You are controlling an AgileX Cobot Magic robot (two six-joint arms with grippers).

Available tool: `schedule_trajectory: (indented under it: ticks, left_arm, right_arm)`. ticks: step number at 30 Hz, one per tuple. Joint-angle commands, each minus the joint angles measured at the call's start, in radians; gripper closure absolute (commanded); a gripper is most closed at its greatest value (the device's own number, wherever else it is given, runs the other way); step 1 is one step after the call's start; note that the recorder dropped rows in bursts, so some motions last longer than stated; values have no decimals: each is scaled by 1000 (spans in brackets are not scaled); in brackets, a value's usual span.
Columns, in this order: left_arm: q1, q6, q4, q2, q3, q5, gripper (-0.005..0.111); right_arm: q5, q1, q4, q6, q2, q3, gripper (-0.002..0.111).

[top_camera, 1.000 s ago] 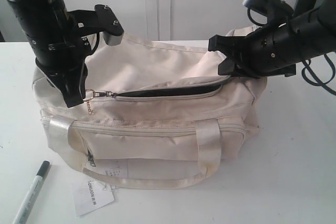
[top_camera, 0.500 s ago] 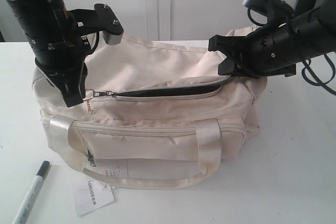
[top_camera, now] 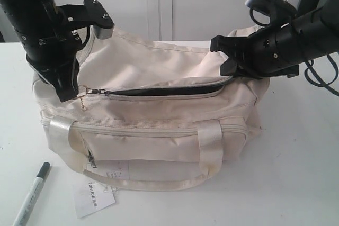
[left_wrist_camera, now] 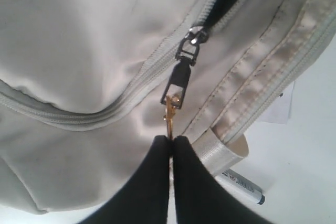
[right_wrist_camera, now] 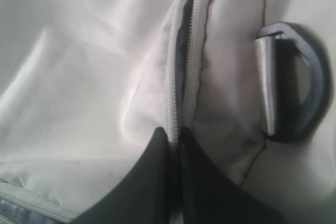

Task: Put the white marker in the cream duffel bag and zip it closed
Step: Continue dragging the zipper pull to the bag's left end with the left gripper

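- In the exterior view, we see the cream duffel bag (top_camera: 159, 109) sitting on the white table (top_camera: 296, 173). Its top zipper (top_camera: 169, 91) is open along much of its length and shows dark lining.
- The white marker (top_camera: 32, 194) lies on the table outside the bag, near the bag's front left corner and close to the paper tag (top_camera: 93, 197). Neither arm touches it.
- The left gripper (top_camera: 69, 92) is at the left end of the zipper, with a small gold chain (top_camera: 82, 101) hanging by its tip. The right gripper (top_camera: 225, 64) rests on the fabric at the zipper's right end.
- In the left wrist view, we see the two black fingers (left_wrist_camera: 149, 182) pressed together with no gap, pinching the gold chain between their tips. The chain runs up to a dark pull tab and the zipper slider (left_wrist_camera: 191, 38), and the zipper gapes open beyond the slider. The marker's rear end shows on the table past the bag's shiny handle (left_wrist_camera: 262, 77).
- In the right wrist view, we see the fingers (right_wrist_camera: 142, 182) likewise closed tight, clamping the bag's fabric right at the zipper line. Just past the tips the zipper is slightly parted. A dark strap ring (right_wrist_camera: 312, 82) lies on the fabric beside them, apart from the fingers.
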Motion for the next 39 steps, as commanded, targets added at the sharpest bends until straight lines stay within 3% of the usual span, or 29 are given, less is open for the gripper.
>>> schedule_trajectory:
  ticks: [1, 39]
  left_arm:
    - [23, -7, 0, -16, 8, 95, 107]
    - [25, -25, 77, -44, 56, 95, 107]
  right_arm:
    - [-16, -1, -16, -12, -11, -6, 108]
    - [-26, -1, -24, -7, -11, -6, 108]
